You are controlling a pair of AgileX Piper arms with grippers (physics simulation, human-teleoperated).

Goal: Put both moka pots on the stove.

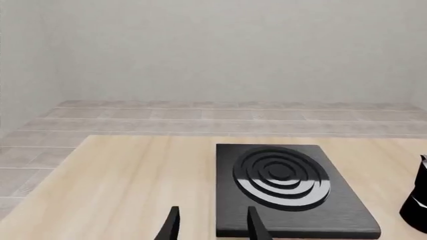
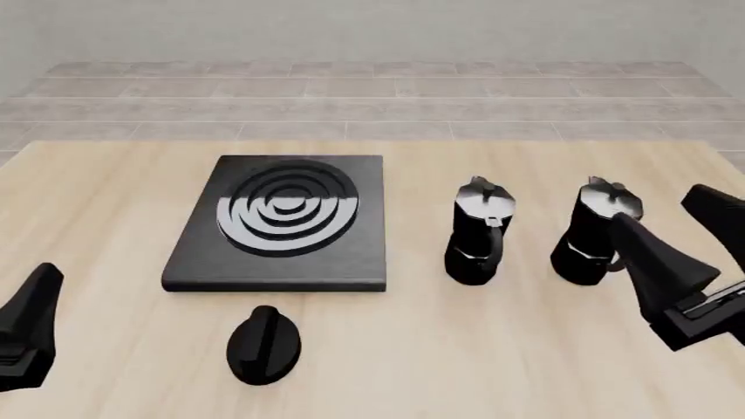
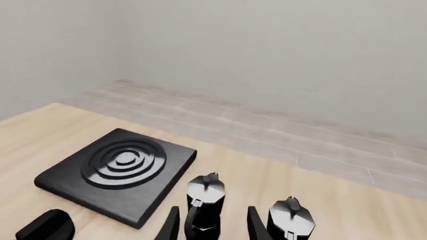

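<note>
Stove (image 2: pixel 283 225) lies flat on the tabletop (image 2: pixel 489 349), left of centre, nearer the far edge than the near one; burner rings bare, nothing on it. Black oval knob (image 2: pixel 263 344) sits just off the stove's near edge, apart from it.

Both moka pots upright on the tabletop, right of the stove, side by side, not touching. Left moka pot (image 2: pixel 479 232) near the stove's right edge but clear of it. Right moka pot (image 2: pixel 598 232) farther toward the tabletop's right edge.

Right hand (image 2: pixel 713 249) hangs at the right edge, fingers spread apart, holding nothing; one finger overlaps the right moka pot's side in front view, contact cannot be told. Right wrist view shows the left pot between the finger tips.

Left hand (image 1: pixel 211 225) at the near left corner, low over bare tabletop, fingers parted and empty, well apart from both pots.
</note>
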